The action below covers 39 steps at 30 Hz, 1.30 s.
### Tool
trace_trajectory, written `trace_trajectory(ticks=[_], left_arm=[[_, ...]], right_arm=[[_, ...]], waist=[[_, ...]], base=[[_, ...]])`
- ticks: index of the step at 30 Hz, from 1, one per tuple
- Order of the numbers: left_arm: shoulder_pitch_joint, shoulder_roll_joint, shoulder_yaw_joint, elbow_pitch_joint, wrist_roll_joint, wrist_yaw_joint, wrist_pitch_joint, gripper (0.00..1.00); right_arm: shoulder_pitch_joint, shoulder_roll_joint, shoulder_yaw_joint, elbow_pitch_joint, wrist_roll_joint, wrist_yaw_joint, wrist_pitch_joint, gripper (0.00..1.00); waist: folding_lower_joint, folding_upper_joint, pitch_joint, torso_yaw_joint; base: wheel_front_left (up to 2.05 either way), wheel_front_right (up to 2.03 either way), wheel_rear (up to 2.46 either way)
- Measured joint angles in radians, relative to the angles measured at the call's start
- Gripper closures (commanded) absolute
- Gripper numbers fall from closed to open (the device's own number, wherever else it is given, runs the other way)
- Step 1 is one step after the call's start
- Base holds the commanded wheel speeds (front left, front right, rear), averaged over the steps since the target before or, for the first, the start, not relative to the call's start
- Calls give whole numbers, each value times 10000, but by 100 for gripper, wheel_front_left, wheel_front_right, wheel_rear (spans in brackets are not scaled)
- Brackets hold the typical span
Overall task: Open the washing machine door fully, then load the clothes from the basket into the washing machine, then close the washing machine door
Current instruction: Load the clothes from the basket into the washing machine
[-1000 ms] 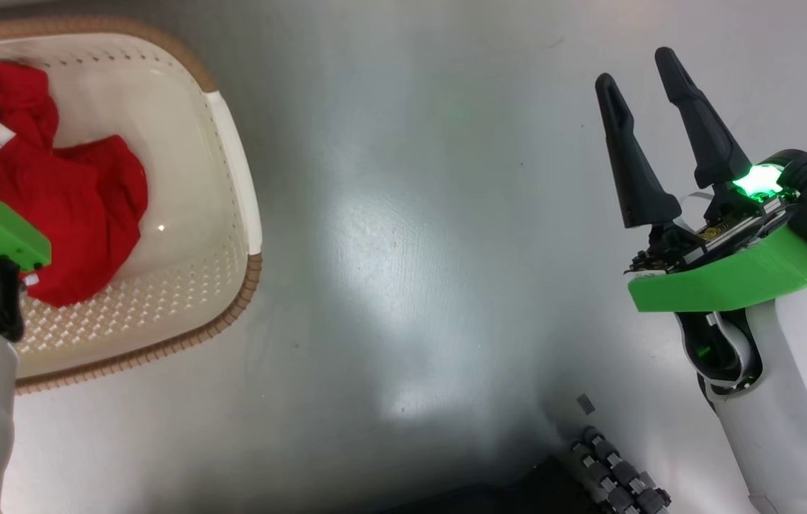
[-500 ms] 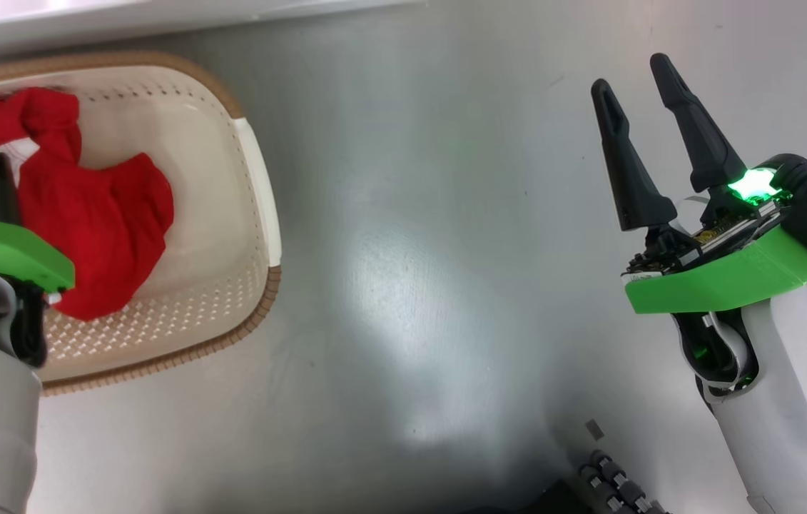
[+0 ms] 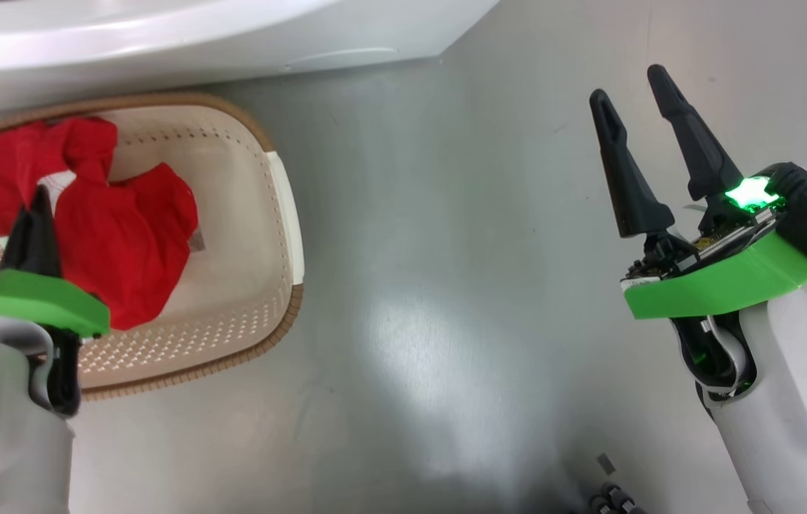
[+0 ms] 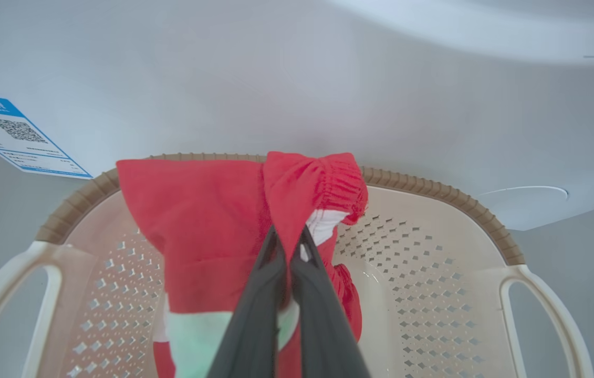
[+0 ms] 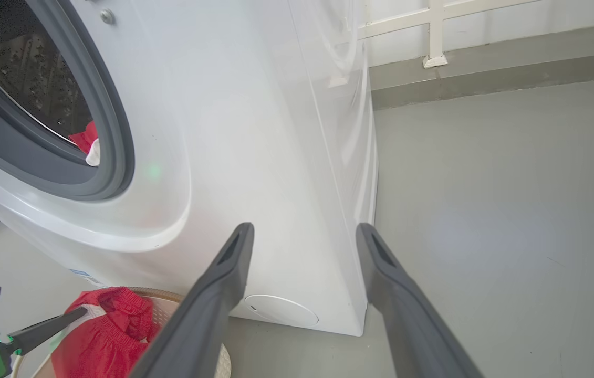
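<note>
Your left tool (image 4: 290,236) grips the clothes (image 4: 207,220), your right tool (image 3: 626,84) gapes empty; cloth lying over the basket (image 4: 433,185) rim at 12 o'clock may snag.

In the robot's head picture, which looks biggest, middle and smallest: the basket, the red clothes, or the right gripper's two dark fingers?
1. The basket: biggest.
2. The clothes: smaller than the basket.
3. The right gripper's fingers: smallest, though they seem nearer the camera, which may make them look bigger.

light: bright, diffuse | glare: pale patch on grey floor (image 3: 410,343), sheen on washing machine (image 5: 275,131) | wrist-view edges: bowed
</note>
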Motion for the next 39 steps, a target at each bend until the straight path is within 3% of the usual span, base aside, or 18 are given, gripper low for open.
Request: trace_trajectory(ticks=[15,39], left_arm=[[1695,-355,128,-2393,213,0,0,100],[4286,-918,217,-5260,433,0,0,100]], right_arm=[[366,-96,82,247,46,0,0,0],[1524,-426,270,765,320,0,0,0]], waist=[[0,-1,-1084,185],[0,0,-3726,559]], base=[[0,0,0],[0,0,0]])
